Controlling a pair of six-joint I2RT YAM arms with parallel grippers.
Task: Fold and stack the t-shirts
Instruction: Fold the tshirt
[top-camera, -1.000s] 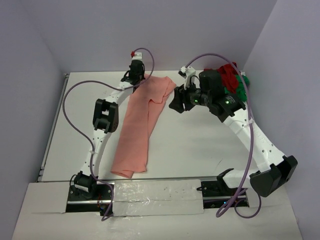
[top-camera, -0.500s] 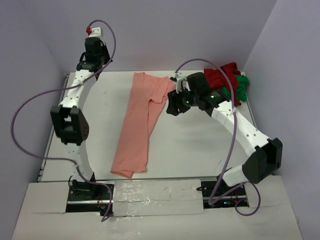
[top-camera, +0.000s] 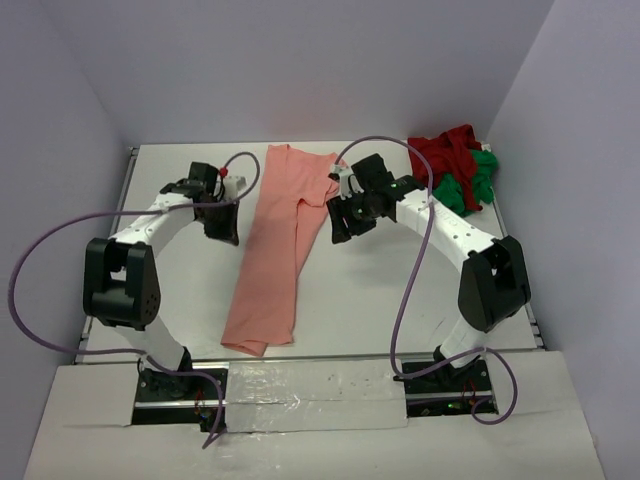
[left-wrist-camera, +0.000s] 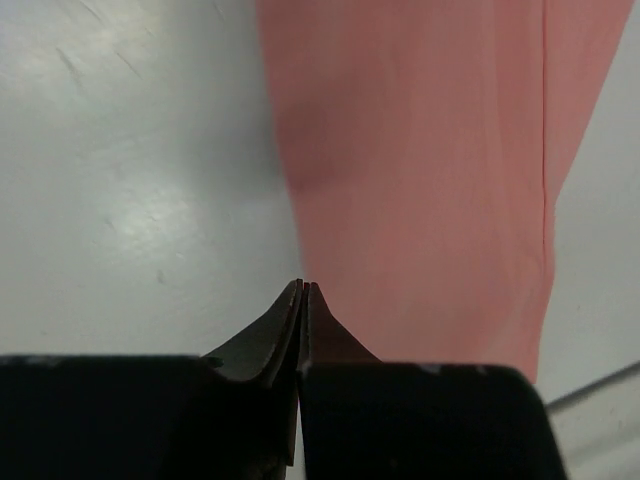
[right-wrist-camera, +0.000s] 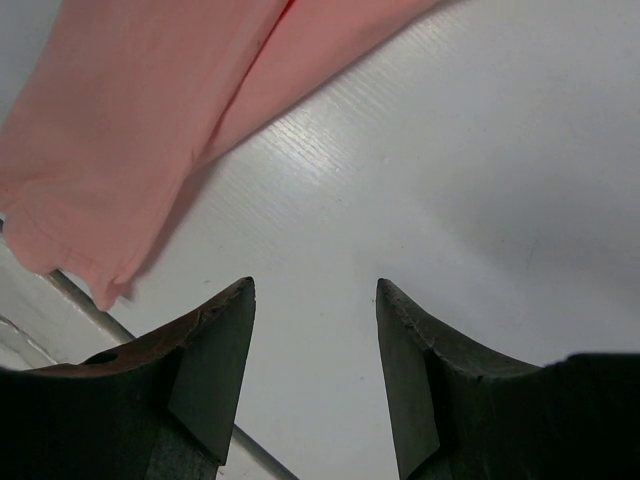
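The salmon-pink t-shirt (top-camera: 275, 250) lies flat on the table as a long narrow strip running from the back to the near edge. It also shows in the left wrist view (left-wrist-camera: 420, 150) and the right wrist view (right-wrist-camera: 130, 100). My left gripper (top-camera: 225, 232) is shut and empty, low beside the shirt's left edge (left-wrist-camera: 302, 287). My right gripper (top-camera: 338, 228) is open and empty over bare table just right of the shirt (right-wrist-camera: 315, 285). The dark red t-shirt (top-camera: 440, 155) and the bright green t-shirt (top-camera: 470, 185) lie crumpled together at the back right corner.
The white table (top-camera: 390, 300) is walled at the back and on both sides. A pale taped strip (top-camera: 315, 385) runs along the near edge between the arm bases. Purple cables loop off both arms.
My left arm swung away from the shirt's far end and came back, still shut, beside the shirt's left edge. The far end now lies spread flat. My right gripper moved closer to the shirt.
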